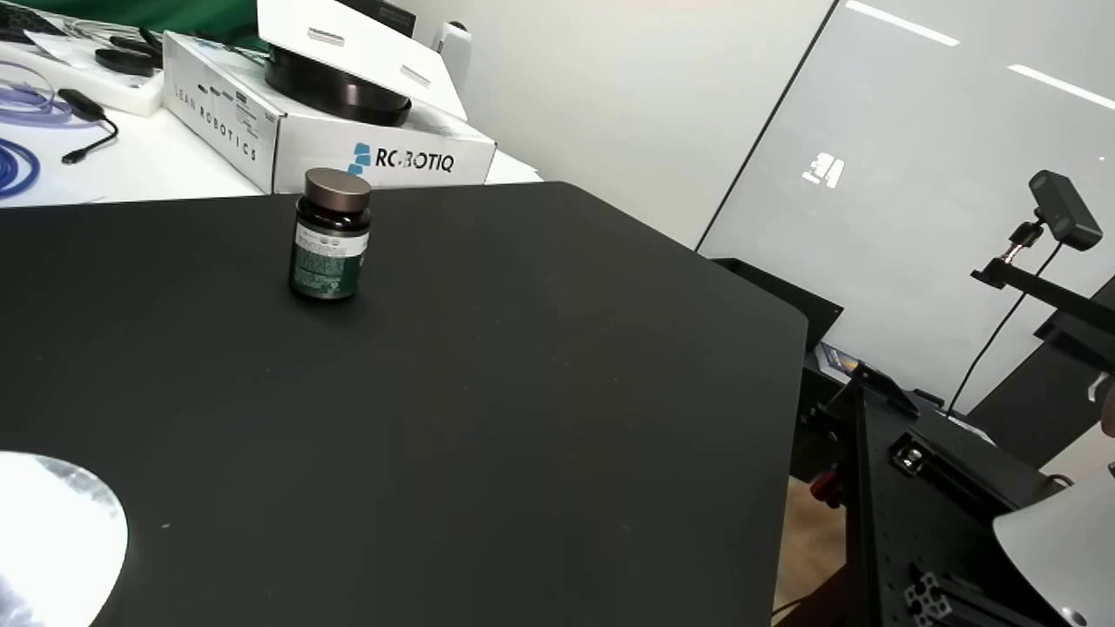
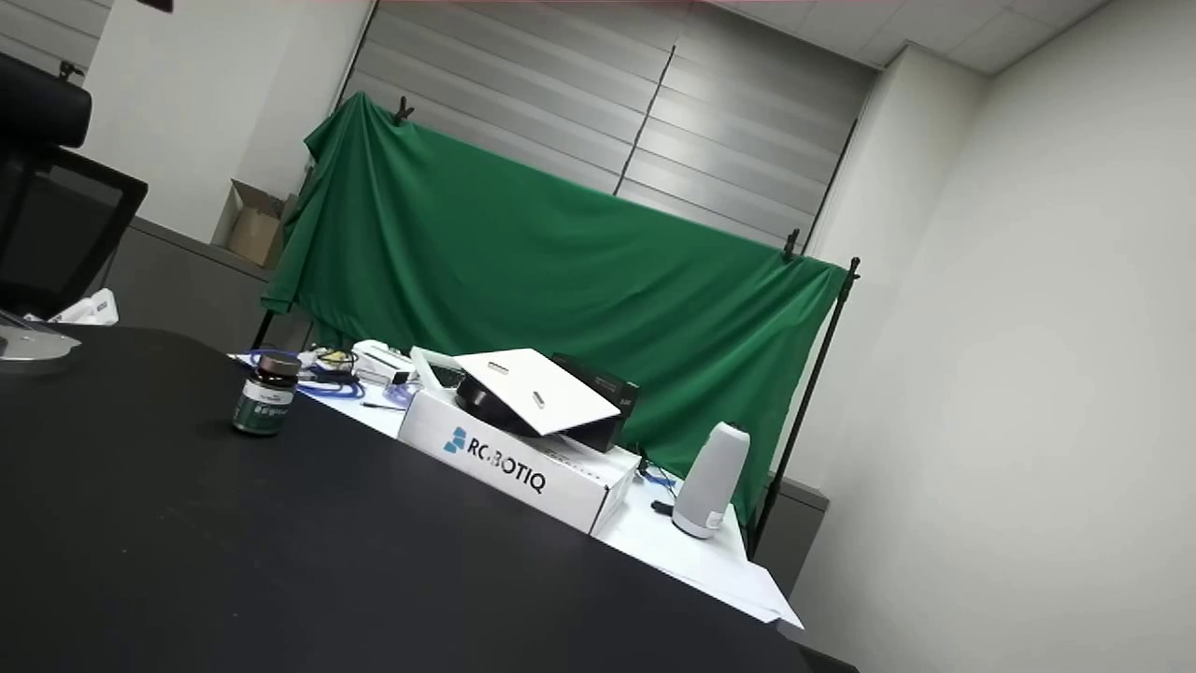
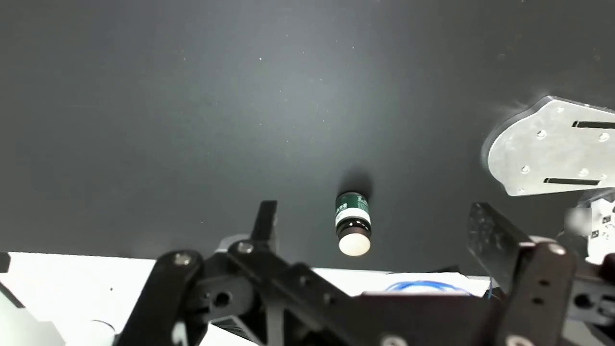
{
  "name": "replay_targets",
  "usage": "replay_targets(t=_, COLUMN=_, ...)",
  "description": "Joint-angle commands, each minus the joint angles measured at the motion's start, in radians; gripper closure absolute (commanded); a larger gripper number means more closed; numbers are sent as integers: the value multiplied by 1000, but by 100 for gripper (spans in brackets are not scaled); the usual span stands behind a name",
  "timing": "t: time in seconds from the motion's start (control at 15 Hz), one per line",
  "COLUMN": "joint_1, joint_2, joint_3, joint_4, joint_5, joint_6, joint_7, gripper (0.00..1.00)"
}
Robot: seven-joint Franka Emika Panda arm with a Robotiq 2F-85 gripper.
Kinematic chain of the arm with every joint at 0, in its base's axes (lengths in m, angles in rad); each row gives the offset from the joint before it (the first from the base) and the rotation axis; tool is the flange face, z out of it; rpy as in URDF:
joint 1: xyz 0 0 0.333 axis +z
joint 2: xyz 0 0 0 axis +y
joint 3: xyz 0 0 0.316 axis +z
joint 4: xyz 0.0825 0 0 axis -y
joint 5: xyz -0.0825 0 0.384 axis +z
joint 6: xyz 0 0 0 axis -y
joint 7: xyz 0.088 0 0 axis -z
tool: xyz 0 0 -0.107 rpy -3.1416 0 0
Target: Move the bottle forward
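Note:
The bottle is small, dark and squat, with a brown-black cap and a green-and-white label. It stands upright on the black table [image 1: 488, 418], near the edge by the white box, and shows in both exterior views, the bottle [image 1: 329, 248] and the same bottle [image 2: 264, 404]. In the wrist view the bottle [image 3: 353, 214] lies between the spread fingers in the picture, left of their middle, with its cap pale from glare. My gripper [image 3: 373, 211] is open and holds nothing. It is high above the table, off to the side of the bottle, not touching it. Neither exterior view shows the gripper.
A white Robotiq box [image 1: 383, 161] carries a black round thing and a tilted white panel [image 1: 366, 48], on a white table beyond the black one. A metal plate [image 3: 552, 149] lies right in the wrist view. Blue cable [image 3: 427, 286] lies past the table edge.

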Motion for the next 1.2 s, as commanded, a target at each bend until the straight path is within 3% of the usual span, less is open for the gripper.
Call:
replay_targets(t=0.0, joint_1=-44, joint_2=255, joint_3=-15, joint_4=133, joint_5=13, joint_6=65, joint_7=-151, gripper=0)
replay_targets(t=0.4, joint_1=-133, joint_2=633, joint_3=32, joint_4=417, joint_5=-115, joint_6=53, joint_7=-170, gripper=0)
replay_targets(t=0.47, joint_1=-133, joint_2=696, joint_3=30, joint_4=474, joint_5=-135, joint_6=41, joint_7=-166, gripper=0)
replay_targets(t=0.53, joint_1=-71, joint_2=752, joint_3=-31, joint_4=527, joint_5=-177, joint_6=19, joint_7=-142, gripper=0)
replay_targets(t=0.6, joint_1=-61, joint_2=803, joint_3=-42, joint_4=581, joint_5=-200, joint_6=-14, joint_7=-129, gripper=0)
replay_targets(t=0.67, joint_1=-41, joint_2=686, joint_3=-65, joint_4=439, joint_5=-157, joint_6=62, joint_7=-173, gripper=0)
replay_targets(t=0.87, joint_1=-26, joint_2=796, joint_3=-86, joint_4=543, joint_5=-174, joint_6=29, joint_7=-173, gripper=0)
replay_targets(t=1.13, joint_1=-21, joint_2=804, joint_3=-86, joint_4=562, joint_5=-174, joint_6=12, joint_7=-171, gripper=0)
